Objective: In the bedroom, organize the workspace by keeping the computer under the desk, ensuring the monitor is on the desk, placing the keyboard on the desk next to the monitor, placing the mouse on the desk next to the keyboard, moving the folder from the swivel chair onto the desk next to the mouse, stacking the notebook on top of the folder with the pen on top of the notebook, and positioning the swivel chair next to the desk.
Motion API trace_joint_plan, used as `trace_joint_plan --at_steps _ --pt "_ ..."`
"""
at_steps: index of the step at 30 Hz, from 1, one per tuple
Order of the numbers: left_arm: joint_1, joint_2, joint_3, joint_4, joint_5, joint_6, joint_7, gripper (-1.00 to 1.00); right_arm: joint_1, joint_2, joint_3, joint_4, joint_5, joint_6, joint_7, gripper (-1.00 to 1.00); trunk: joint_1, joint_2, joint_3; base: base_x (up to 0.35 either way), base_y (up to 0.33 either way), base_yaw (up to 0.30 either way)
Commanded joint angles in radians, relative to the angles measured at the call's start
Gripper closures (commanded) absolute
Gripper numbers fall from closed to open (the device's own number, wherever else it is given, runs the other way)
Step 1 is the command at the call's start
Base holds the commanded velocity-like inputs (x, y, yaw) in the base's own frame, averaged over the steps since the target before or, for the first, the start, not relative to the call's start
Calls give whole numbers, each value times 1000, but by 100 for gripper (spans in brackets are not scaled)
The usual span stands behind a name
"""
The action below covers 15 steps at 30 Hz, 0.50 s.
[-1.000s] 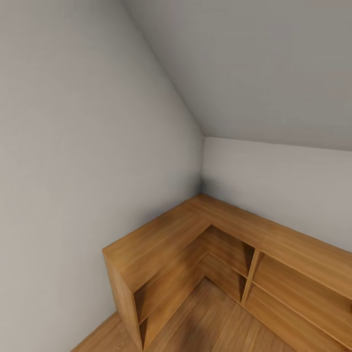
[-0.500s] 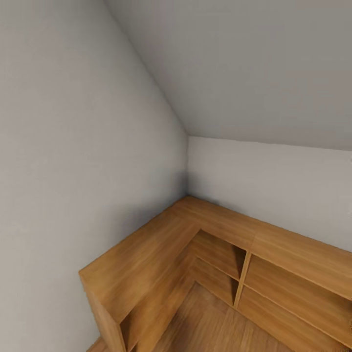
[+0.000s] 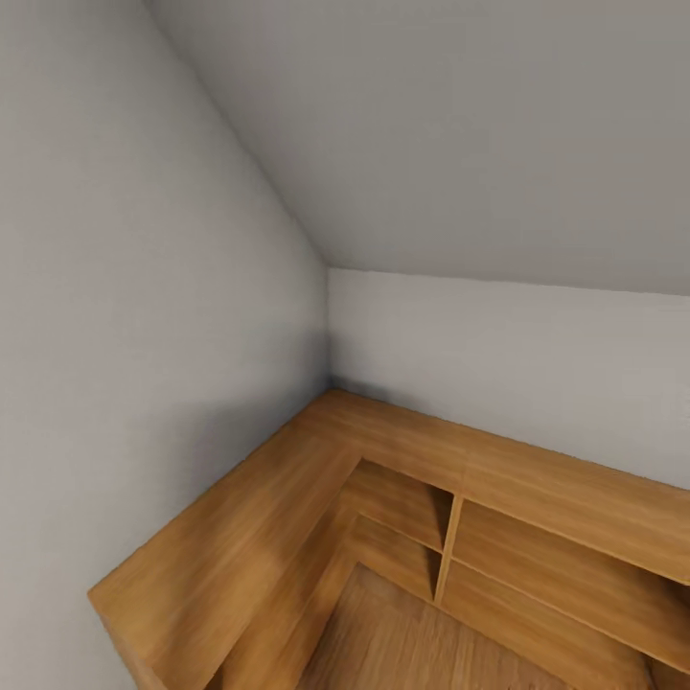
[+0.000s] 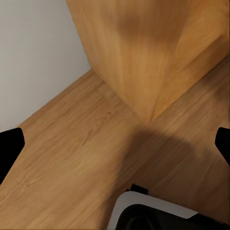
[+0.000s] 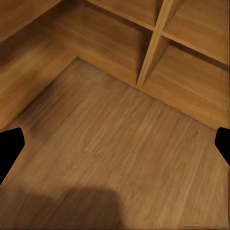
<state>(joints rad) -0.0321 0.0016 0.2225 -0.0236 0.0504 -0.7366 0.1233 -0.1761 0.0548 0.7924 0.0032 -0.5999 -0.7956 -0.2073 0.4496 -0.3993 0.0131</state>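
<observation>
1. Left fingers (image 4: 9, 148) and right fingers (image 5: 9, 148) are spreading wide, holding nothing, hanging over wooden floor (image 5: 120, 143).
2. Head is facing corner shelving (image 3: 402, 460); desk and other task things are lying somewhere unseen.
3. Risk: base clipping the shelving while turning blind.

The wooden corner shelf unit (image 3: 402, 460) is cut off by the lower and right edges in the head view. In each wrist view, the black fingertips (image 4: 9, 143) (image 5: 9, 146) are cut by the side edges.
</observation>
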Motion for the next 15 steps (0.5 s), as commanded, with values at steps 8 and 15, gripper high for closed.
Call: trace_joint_plan --at_steps 8,15 --pt "0 0 -4 1 5 -3 1 -100 0 0 8 -5 -2 -1 -8 -100 0 -1 0 7 2 -300" --pt "0 0 -3 1 5 -3 1 -100 0 -1 8 -5 -2 -1 -8 -100 0 -1 0 121 0 -300"
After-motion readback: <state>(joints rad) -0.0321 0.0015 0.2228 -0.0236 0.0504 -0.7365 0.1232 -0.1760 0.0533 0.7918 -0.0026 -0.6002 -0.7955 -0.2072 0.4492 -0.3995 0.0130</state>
